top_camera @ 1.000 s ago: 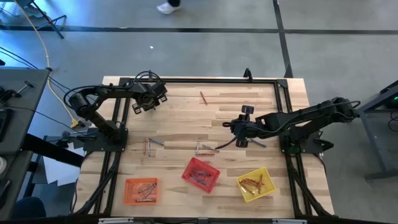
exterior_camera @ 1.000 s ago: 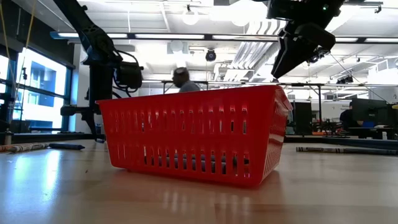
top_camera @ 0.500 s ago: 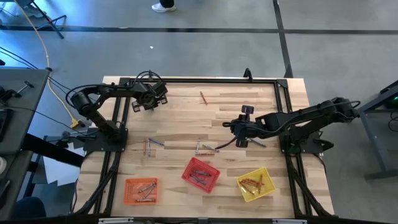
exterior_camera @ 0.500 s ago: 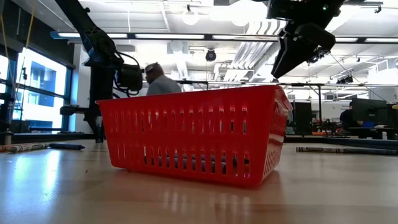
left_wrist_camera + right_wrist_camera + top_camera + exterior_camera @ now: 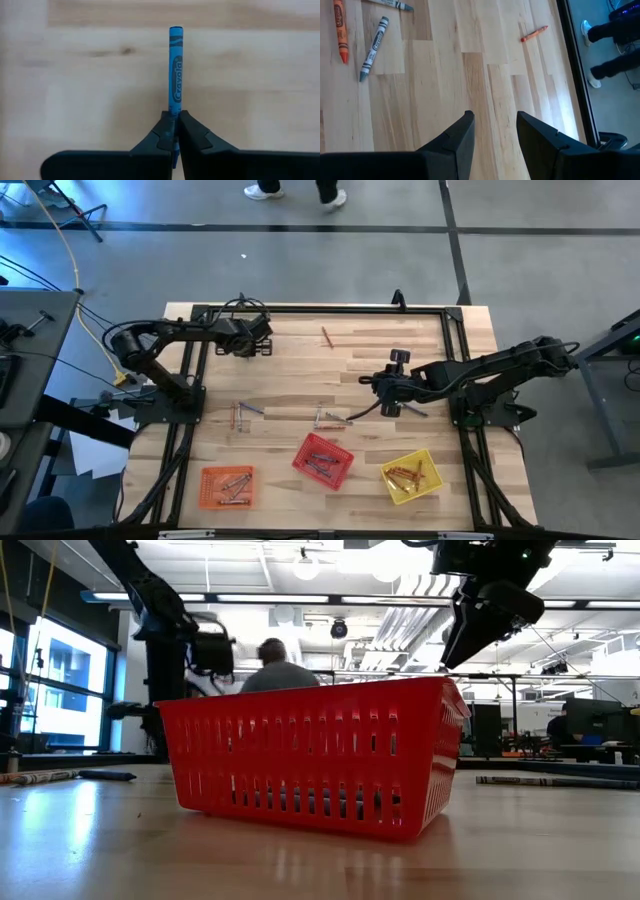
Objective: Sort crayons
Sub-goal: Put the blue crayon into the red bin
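Pinching a blue crayon (image 5: 176, 65) between fingers pressed together, the left gripper (image 5: 176, 131) is seen in its own wrist view above bare wood; the crayon is clamped at its lower end and its length sticks straight out beyond the fingertips. In the high view the left gripper (image 5: 262, 346) is found over the far left part of the table (image 5: 300, 370), held above the boards.

The right gripper (image 5: 493, 131) is shown with its fingers spread and nothing between them, over bare planks. From above, the right gripper (image 5: 383, 392) is placed over the middle-right of the table.

Loose crayons are scattered on the wood: a reddish-orange crayon (image 5: 327, 337) lies alone near the far edge, a small group of three lies on the left-centre, and another cluster (image 5: 328, 418) lies near the middle, just beyond the red basket (image 5: 322, 461). In the right wrist view an orange crayon (image 5: 339, 29) and a grey crayon (image 5: 373, 48) lie side by side, apart from each other.

Three baskets are lined along the near edge: an orange basket (image 5: 227, 486) on the left, the red basket in the centre, and a yellow basket (image 5: 410, 476) on the right, each with crayons inside.

A person (image 5: 275, 670) is visible beyond the table in the low view.
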`<state>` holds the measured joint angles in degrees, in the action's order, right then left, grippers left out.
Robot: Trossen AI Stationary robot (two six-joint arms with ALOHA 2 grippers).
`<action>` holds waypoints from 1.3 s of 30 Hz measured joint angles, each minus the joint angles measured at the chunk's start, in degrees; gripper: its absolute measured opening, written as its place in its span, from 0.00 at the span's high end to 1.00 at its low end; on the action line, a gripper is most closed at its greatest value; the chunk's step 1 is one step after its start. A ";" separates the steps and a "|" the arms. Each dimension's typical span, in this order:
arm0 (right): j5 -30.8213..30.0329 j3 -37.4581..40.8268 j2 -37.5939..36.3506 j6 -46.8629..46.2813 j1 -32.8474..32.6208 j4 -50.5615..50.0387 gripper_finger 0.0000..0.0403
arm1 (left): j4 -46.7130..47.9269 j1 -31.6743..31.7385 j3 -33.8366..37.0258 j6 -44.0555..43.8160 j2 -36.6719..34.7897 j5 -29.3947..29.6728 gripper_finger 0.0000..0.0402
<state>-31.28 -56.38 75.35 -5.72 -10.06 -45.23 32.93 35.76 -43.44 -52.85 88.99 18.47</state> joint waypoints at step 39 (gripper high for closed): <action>-0.21 -0.02 0.00 -10.98 0.06 12.79 0.65 | -54.82 -58.92 -0.22 27.85 0.71 1.44 1.00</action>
<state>-31.49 -56.40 75.35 -16.70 -10.00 -32.44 -21.89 -23.16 -43.66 -25.00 89.70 19.91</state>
